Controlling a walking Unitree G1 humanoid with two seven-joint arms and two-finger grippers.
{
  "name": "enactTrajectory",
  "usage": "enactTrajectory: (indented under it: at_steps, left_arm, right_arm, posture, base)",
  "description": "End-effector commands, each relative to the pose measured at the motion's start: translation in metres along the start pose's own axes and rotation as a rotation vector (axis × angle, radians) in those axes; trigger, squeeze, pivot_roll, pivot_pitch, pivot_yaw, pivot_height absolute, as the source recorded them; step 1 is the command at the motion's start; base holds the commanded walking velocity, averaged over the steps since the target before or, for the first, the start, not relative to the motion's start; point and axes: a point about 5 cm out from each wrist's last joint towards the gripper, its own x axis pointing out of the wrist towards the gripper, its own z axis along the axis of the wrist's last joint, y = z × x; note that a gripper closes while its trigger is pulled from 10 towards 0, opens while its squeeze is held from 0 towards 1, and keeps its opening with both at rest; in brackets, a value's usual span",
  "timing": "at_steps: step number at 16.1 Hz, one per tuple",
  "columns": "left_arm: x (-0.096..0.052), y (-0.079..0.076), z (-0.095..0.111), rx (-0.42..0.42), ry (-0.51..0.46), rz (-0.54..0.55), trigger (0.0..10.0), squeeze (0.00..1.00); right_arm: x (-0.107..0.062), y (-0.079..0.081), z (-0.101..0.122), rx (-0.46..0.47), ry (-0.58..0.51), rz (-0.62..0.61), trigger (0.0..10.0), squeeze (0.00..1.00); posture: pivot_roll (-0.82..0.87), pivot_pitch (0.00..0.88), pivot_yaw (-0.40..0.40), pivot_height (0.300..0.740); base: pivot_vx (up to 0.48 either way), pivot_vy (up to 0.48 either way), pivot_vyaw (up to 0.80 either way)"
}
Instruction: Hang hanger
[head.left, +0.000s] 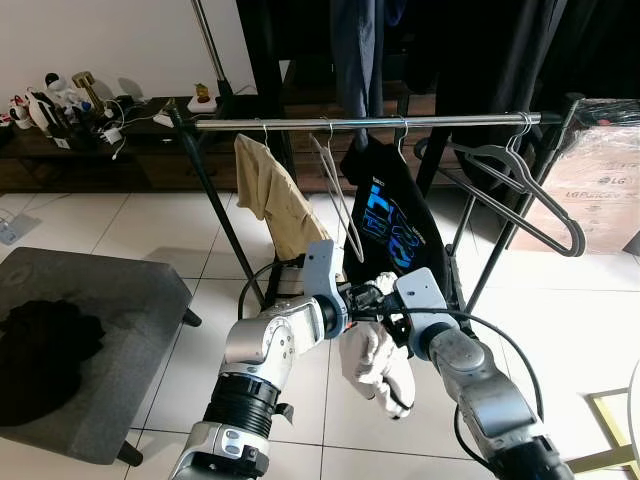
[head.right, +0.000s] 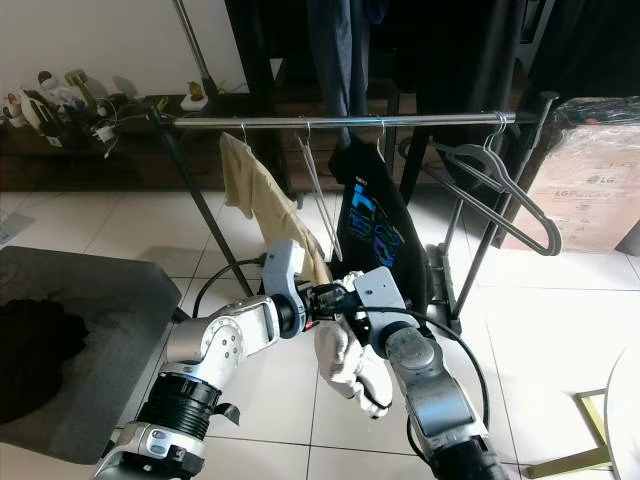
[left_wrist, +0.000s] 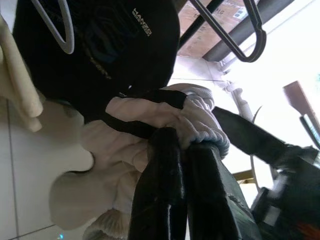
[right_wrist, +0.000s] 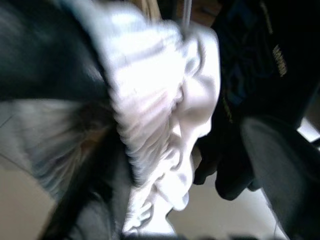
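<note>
Left wrist view: left end effector (left_wrist: 186, 142) pinches white garment (left_wrist: 150, 130).

White cloth bunched close against the right wrist camera.

A blurred, ribbed white garment (right_wrist: 160, 115) hangs in folds through the middle of the picture. Behind it hangs a black shirt (right_wrist: 265, 75) with small pale lettering. A dark, out-of-focus finger (right_wrist: 280, 170) stands beside the cloth, above pale floor (right_wrist: 220, 220).
</note>
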Motion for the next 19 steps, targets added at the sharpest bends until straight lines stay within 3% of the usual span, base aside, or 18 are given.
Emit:
enactTrajectory:
  at_steps: [1, 5, 12, 16, 19]
  left_arm:
    - [-0.003, -0.008, 0.016, 0.007, -0.051, -0.029, 0.0, 0.0]
    - [-0.005, -0.013, 0.025, -0.017, -0.081, -0.052, 0.0, 0.0]
    - [-0.008, -0.015, 0.032, -0.026, -0.102, -0.049, 0.0, 0.0]
    - [-0.008, -0.011, 0.032, -0.027, -0.103, -0.027, 0.0, 0.0]
    - [-0.007, -0.011, 0.03, -0.025, -0.098, -0.018, 0.0, 0.0]
  right_arm:
    - [0.003, -0.003, -0.01, -0.021, 0.039, -0.037, 10.0, 0.0]
    - [0.01, -0.022, -0.035, -0.052, 0.143, -0.172, 10.0, 0.0]
    - [0.007, -0.033, -0.076, -0.106, 0.269, -0.236, 10.0, 0.0]
    - [0.0, -0.039, -0.099, -0.098, 0.372, -0.229, 10.0, 0.0]
    - [-0.004, -0.036, -0.114, -0.02, 0.447, -0.223, 10.0, 0.0]
  posture:
    - [-0.11, 0.15, 0.082, 0.74]
    - [-0.1, 0.148, 0.08, 0.74]
    - [-0.1, 0.146, 0.084, 0.74]
    - [-0.11, 0.149, 0.082, 0.74]
    - [-0.11, 0.151, 0.081, 0.74]
  base:
    - [0.0, 0.0, 0.0]
    - [0.0, 0.0, 0.0]
    - [0.0, 0.0, 0.0]
    - [0.0, 0.0, 0.0]
    - [0.0, 0.0, 0.0]
